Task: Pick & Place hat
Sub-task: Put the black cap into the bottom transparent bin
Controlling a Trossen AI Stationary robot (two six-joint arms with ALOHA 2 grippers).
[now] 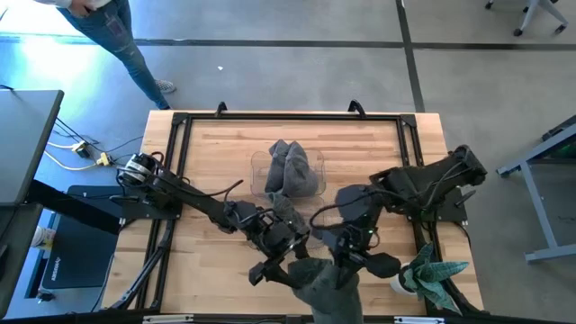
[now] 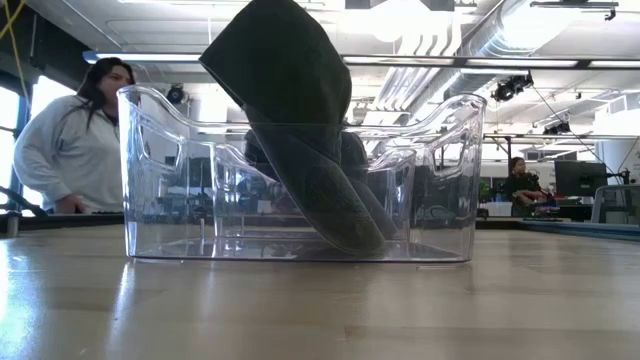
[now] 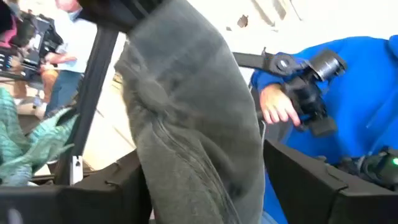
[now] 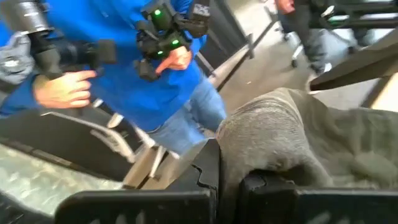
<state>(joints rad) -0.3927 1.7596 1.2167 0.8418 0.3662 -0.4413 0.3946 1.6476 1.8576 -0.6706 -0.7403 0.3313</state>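
Right now the grey hat hangs at the bottom centre of the high view, pinched by the right hand; the left hand is spread around it. Uneven release could drop it short of the clear bin, already stuffed with hats. A plant crowds the lower right.

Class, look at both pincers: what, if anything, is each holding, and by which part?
The right pincer is shut on a fold at the edge of the grey hat. The left pincer stands around the same hat; whether it grips cannot be told.
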